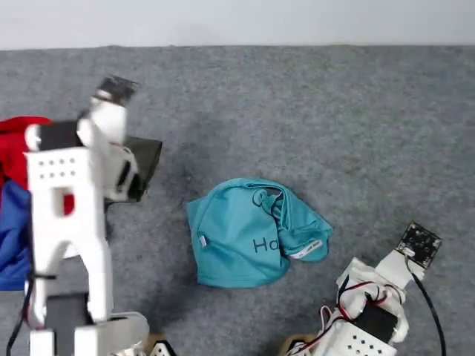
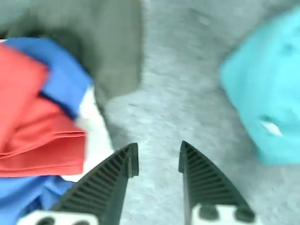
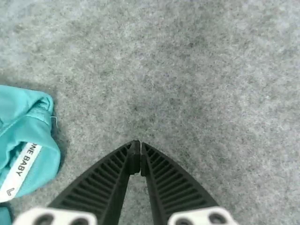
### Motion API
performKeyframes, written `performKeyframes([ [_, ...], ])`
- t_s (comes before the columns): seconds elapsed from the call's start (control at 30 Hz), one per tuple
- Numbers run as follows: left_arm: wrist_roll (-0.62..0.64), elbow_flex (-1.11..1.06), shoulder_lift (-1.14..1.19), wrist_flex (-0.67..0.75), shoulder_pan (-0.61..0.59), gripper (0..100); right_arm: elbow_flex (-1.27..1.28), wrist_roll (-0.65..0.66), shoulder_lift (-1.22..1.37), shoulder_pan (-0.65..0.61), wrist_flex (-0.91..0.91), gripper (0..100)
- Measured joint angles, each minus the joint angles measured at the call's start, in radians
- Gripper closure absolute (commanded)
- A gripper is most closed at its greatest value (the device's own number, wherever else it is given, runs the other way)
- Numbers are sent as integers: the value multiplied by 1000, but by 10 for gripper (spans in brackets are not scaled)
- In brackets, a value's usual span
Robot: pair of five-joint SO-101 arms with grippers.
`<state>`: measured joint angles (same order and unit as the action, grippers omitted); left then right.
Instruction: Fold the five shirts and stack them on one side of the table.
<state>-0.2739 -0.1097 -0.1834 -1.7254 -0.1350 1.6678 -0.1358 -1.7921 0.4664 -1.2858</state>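
Lying crumpled, the teal shirt (image 1: 245, 237) runs lengthwise across the table (image 1: 356, 111), neck-label end toward the right gripper (image 3: 140, 157), which is closed on nothing. Left gripper (image 2: 158, 159): jaws parted, empty, between teal shirt and stacked shirts (image 2: 33, 117).

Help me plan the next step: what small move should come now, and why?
Probably swing the left gripper toward the teal shirt: it lies crumpled, unfolded, while that gripper hangs open over bare table beside the stack. The right gripper is shut, near the shirt.
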Motion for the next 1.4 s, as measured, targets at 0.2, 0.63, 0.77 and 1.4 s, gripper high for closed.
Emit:
performKeyframes([
  [0.2,0,-210,-77,-2,196,851,0,38,0,0,0,987],
  [0.63,29,-344,-37,-2,262,794,-235,499,-2,-100,-68,987],
  [0.77,29,-316,-52,-2,63,794,-345,565,-9,-230,-112,990],
  [1.4,-6,-301,-336,-2,-451,794,-1031,153,1042,-1043,-265,983],
])
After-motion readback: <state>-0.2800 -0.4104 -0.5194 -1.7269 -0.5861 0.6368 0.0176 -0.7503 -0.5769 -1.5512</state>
